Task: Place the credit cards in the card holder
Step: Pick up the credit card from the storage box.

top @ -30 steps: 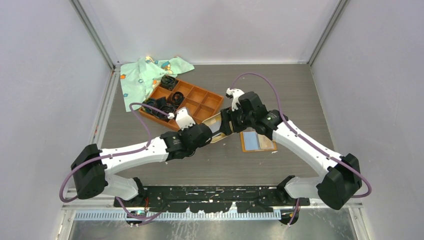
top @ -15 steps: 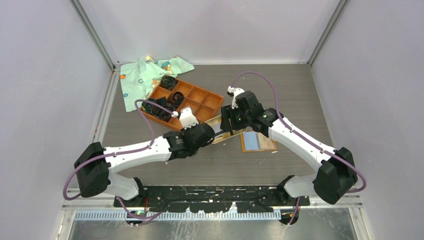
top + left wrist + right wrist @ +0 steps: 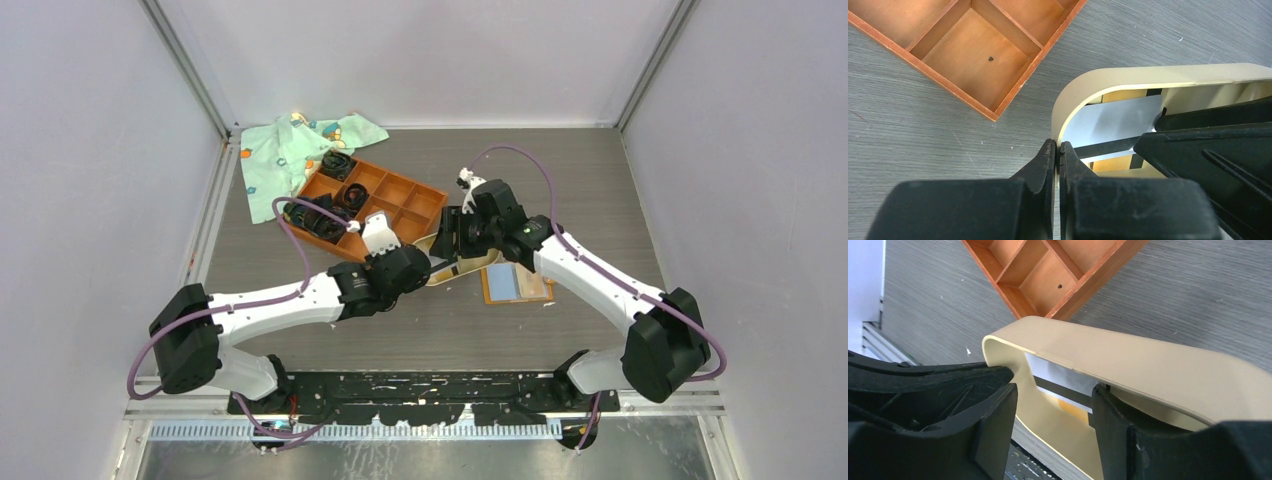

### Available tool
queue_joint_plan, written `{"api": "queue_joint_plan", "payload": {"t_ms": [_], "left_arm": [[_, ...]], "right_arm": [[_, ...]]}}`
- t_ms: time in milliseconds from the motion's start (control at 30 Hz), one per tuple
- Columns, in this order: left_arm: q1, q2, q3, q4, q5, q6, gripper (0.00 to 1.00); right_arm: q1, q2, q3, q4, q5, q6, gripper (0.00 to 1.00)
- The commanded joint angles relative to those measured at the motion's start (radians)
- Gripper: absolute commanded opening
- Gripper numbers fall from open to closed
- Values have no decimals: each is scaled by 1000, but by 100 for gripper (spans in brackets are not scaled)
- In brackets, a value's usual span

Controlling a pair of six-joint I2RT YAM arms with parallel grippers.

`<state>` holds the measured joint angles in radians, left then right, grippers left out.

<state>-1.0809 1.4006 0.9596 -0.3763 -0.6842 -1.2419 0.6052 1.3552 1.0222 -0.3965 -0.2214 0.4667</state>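
The left gripper's [image 3: 1058, 148] jaws pinch the rounded end rim of the beige oval card holder [image 3: 1148, 77], near the orange compartment tray [image 3: 1020, 87] on the grey counter [image 3: 923, 145]. The right gripper's [image 3: 1053, 385] jaws stand apart around a grey, dark-striped credit card [image 3: 1113, 125] inside the holder; whether they grip it cannot be told.

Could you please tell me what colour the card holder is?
Beige; the card holder shows best in the right wrist view.

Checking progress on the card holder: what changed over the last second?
The left end effector shifted right and the right end effector shifted left, closing in over the holder. The left stays shut on its rim; tray, cloth and wallet unmoved.
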Motion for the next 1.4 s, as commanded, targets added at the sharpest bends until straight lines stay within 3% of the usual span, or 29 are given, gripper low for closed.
{"api": "queue_joint_plan", "payload": {"t_ms": [0,167,333,567,1367], "left_arm": [[-6,-8,40,85,-31,4,0],[-6,-9,39,81,-32,-2,0],[-7,-7,43,50,-41,-24,0],[-6,14,60,48,-32,-18,0],[-6,43,88,112,-9,76,0]], "right_arm": [[-15,-8,-4,87,-87,74,61],[-25,-27,-7,102,-125,86,55],[-8,-63,43,5,43,-91,55],[5,-73,36,-8,118,-190,58],[1,-9,-17,74,-24,-154,58]]}}
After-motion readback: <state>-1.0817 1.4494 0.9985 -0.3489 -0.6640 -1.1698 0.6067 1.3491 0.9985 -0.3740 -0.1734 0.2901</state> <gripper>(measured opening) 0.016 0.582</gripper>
